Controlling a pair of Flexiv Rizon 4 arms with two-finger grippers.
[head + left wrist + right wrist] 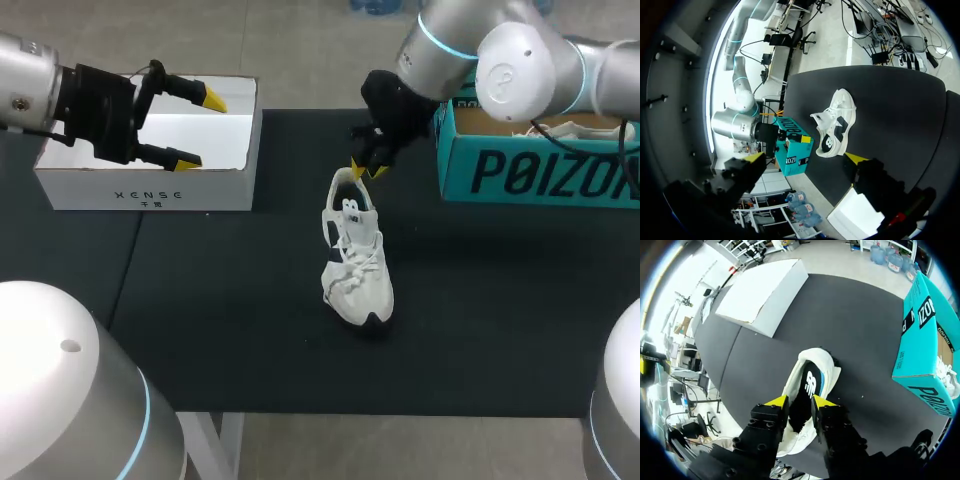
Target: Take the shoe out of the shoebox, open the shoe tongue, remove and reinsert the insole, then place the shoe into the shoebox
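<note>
Head view: shoe (357, 262) heel just below right pincer (364, 170)

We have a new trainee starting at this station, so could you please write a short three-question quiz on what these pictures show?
1. True or false: the shoe stands on the black mat, outside the white box.
2. Which claw is at the shoe's heel end? A) the left claw B) the right claw C) neither
3. Fill in the gap: the left claw is near the white box, holds nothing, and its fingers are ___.

Key: 1 true; 2 B; 3 open.
</note>
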